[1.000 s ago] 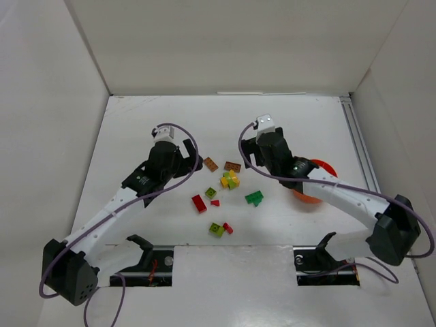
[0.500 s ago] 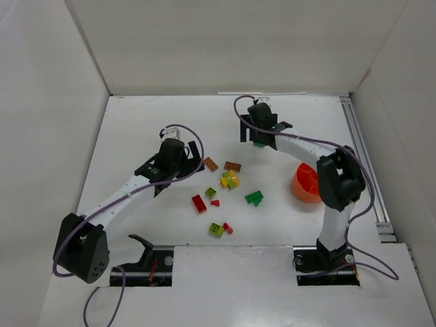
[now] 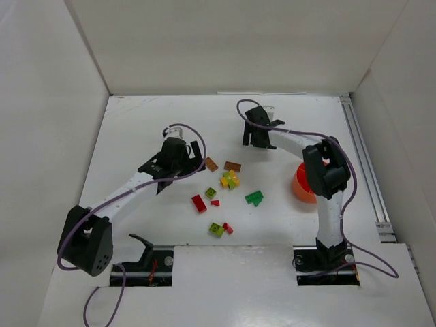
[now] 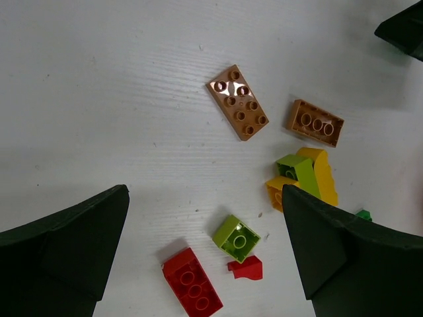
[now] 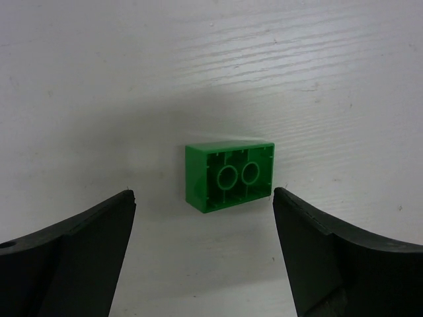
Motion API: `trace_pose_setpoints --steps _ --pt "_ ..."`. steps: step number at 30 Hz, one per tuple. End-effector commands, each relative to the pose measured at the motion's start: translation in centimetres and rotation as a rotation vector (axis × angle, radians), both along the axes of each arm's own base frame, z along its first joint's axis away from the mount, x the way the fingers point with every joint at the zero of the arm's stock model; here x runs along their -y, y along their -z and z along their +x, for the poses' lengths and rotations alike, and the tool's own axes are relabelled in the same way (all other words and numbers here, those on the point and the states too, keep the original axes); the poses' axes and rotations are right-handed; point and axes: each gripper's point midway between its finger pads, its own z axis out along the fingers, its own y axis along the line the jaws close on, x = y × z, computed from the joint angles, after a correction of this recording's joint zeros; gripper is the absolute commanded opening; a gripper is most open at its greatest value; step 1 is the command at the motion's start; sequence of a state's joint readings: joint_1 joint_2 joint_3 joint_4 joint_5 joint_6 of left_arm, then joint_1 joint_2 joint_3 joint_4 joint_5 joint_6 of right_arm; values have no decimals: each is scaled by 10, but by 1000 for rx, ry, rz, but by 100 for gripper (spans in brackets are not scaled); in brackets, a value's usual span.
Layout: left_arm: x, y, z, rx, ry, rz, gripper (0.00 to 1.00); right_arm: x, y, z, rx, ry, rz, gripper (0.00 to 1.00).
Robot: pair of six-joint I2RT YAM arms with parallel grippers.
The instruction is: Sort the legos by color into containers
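Note:
Loose legos lie mid-table: two brown ones (image 3: 211, 164) (image 3: 233, 166), a yellow and lime cluster (image 3: 229, 179), a lime brick (image 3: 210, 193), a red brick (image 3: 199, 203) and a dark green piece (image 3: 255, 198). My left gripper (image 3: 177, 162) hovers open to their left. Its wrist view shows the lime brick (image 4: 236, 238) and the red brick (image 4: 193, 288) between its fingers (image 4: 66, 251). My right gripper (image 3: 259, 136) is open at the back, with a single green brick (image 5: 229, 175) lying underside up just ahead of its tips, untouched. The orange bowl (image 3: 300, 185) is partly hidden by the right arm.
Another lime brick (image 3: 216, 229) and a small red piece (image 3: 227, 228) lie near the front edge. White walls enclose the table on three sides. A rail (image 3: 361, 157) runs along the right side.
The right arm has come down at the back of the table, over the lone green brick. The left gripper has shifted slightly toward the pile.

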State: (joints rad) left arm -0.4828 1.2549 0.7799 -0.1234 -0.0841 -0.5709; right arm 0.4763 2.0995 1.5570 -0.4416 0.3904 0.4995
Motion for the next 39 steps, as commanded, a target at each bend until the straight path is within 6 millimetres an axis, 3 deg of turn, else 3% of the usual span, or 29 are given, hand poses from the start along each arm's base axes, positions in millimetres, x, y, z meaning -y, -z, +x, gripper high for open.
trace_pose_setpoints --steps 1,2,4,7,11,14,22,25,31,39 --pt "5 -8 12 31 21 -15 100 7 -15 17 50 62 17 88" --pt "7 -14 16 47 21 -23 100 5 -10 16 36 55 23 88" --pt "9 -4 15 20 28 -17 100 9 -11 20 45 64 27 87" --pt "12 -8 19 24 35 -25 100 10 -7 19 35 57 17 74" --pt "13 -7 21 25 35 -26 100 10 -7 19 34 50 11 70" --pt "17 -9 23 30 43 -36 100 14 0 17 21 54 12 52" --pt "19 -9 22 25 57 -47 99 14 -1 18 27 39 4 41" --pt "19 -12 22 33 58 -51 97 15 -1 18 26 31 -3 30" --pt "21 -16 21 39 65 -60 95 16 -19 15 53 18 -25 10" --pt "22 -20 16 52 79 -79 94 21 -58 -3 109 31 -99 0"
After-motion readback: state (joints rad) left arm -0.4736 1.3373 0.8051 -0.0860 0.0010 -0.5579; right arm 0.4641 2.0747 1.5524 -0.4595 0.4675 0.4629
